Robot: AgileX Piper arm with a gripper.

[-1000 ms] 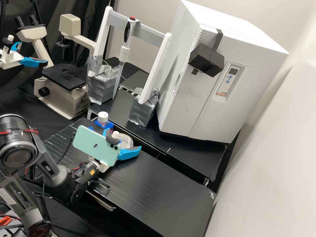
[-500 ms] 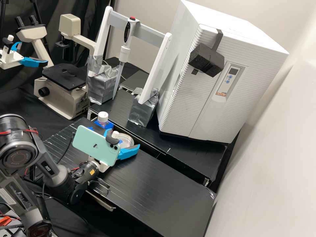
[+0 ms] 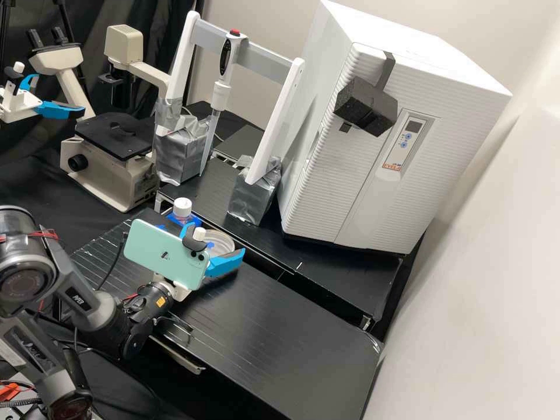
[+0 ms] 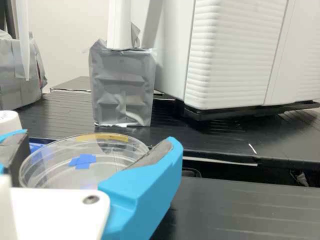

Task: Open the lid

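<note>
In the high view my gripper (image 3: 213,242), partly behind the green phone (image 3: 166,254) mounted on it, is over the black bench. Its blue fingers stand on opposite sides of a round clear lid (image 3: 223,241), shut on its rim. From the wrist, the gripper (image 4: 95,150) has the same clear lid (image 4: 107,167) between its fingers, with a blue tape cross on top and a yellow strip at the edge. The near side of the lid is hidden by the gripper's white body. Whether a dish base hangs with it, I cannot tell.
A white-capped bottle (image 3: 182,207) in a blue holder stands close beside the lid. Behind are a raised black shelf (image 3: 344,280), a pipette (image 3: 220,93) on a white stand with silver-taped feet, a large white cabinet (image 3: 385,151) and a microscope (image 3: 114,169).
My fingers have stayed shut, and the gripper has risen a little and shifted left in the high view. The clear lid has moved up with it. The bottle has stayed put.
</note>
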